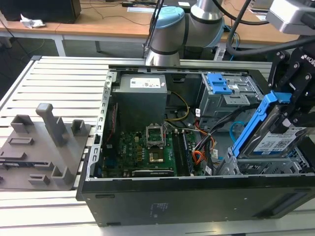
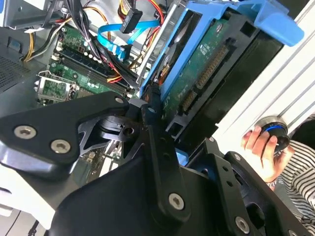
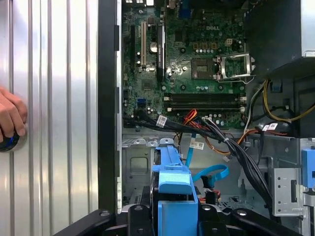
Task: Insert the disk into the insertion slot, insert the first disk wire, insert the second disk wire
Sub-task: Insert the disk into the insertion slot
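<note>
One flat, blue-framed metal disk (image 1: 276, 141) in end effector (image 1: 290, 105).

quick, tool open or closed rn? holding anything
Tool: closed on the disk, held tilted over the insertion slot.
Person's hand: resting on a round blue-ringed button.

The arm (image 1: 170, 29) is built of rounded silver-grey joint housings closed with light-blue caps, and black cables (image 1: 242, 17) are run along it. A pale grey boxy housing (image 1: 290, 14) is mounted near the wrist. The hand (image 1: 291, 105) is made of matt black plates and bars and is marked with white lettering in the exterior view. In the second wrist view its black linkage bars (image 2: 157, 162) are seen to be pinned together with round silver screws (image 2: 24, 132), and the plates are finished with thick, rounded edges.
</note>
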Controlling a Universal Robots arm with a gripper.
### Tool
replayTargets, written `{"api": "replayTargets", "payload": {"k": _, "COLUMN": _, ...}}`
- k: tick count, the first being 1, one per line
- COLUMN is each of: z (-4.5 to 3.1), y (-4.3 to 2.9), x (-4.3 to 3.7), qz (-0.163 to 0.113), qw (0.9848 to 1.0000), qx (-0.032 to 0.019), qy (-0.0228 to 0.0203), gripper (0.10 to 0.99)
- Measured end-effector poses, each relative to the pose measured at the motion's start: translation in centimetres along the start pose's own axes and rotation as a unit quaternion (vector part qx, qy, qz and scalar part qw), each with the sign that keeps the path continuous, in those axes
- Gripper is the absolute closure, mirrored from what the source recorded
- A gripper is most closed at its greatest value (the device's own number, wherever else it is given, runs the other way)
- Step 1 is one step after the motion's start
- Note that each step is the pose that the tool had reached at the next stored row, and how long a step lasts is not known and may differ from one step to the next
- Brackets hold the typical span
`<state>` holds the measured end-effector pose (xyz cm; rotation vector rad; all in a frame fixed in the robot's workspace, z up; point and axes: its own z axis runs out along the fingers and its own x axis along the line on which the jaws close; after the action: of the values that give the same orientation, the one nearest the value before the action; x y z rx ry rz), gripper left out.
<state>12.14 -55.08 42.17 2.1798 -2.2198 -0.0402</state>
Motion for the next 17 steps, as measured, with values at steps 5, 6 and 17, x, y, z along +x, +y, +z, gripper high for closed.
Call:
{"api": "replayTargets", "payload": {"k": 5, "z": 0.80, "y": -0.03, "x": -0.01, "qz": 0.000, "qw": 1.0000, "qx": -0.0001, "qy": 0.0000, "gripper": 0.725}}
{"api": "replayTargets", "payload": {"k": 6, "z": 1.06, "y": -0.04, "x": 0.00, "qz": 0.000, "qw": 1.0000, "qx": -0.0002, "qy": -0.0002, "gripper": 0.725}}
{"api": "replayTargets", "payload": {"k": 17, "z": 3.36, "y": -0.13, "x": -0.01, "qz": 0.000, "qw": 1.0000, "qx": -0.0005, "qy": 0.0000, "gripper": 0.725}}
